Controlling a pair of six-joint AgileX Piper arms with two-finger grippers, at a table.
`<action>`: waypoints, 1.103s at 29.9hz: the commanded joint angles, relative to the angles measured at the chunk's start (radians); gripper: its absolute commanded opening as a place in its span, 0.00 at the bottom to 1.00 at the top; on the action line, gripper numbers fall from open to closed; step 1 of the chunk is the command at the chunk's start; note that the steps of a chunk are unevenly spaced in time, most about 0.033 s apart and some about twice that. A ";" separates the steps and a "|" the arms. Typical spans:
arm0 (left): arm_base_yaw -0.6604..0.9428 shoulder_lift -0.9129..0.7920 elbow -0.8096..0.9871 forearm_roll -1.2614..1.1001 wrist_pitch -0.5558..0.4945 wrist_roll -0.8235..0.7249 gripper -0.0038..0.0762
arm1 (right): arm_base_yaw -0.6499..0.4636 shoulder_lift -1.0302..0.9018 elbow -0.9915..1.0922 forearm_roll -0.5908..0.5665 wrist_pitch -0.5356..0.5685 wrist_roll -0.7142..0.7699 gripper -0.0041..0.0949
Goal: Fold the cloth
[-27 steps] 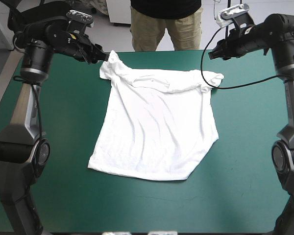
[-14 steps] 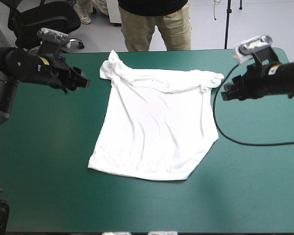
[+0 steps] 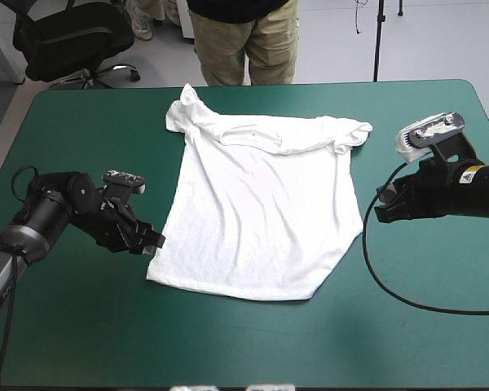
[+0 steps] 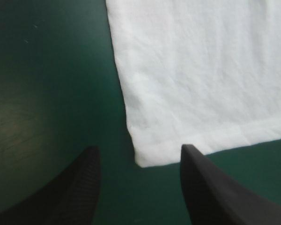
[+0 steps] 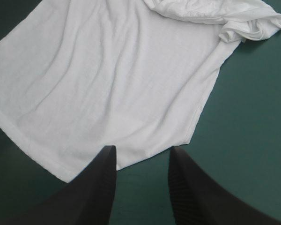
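Note:
The white T-shirt [image 3: 261, 212] lies spread flat mid-table, collar toward the far edge, hem toward the near edge, its right sleeve bunched. My left gripper [image 3: 152, 242] is low over the cover just left of the shirt's near-left hem corner. In the left wrist view that gripper [image 4: 140, 149] is open, with the T-shirt [image 4: 201, 70] corner just ahead between its fingers. My right gripper [image 3: 381, 213] hovers right of the shirt's right side edge. In the right wrist view that gripper [image 5: 144, 150] is open, and the T-shirt [image 5: 122, 79] side edge lies just ahead of the fingertips.
Bare teal-green cover [image 3: 73, 326] shows on both sides of the shirt and along the near edge of the table.
Both arms have swung out from the shirt's far sleeve corners and moved toward its near half, only the left coming down. The shirt has not moved.

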 commanded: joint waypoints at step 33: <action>-0.106 0.209 0.130 -0.143 -0.207 0.168 0.03 | 0.025 -0.010 0.154 0.032 -0.089 -0.018 0.39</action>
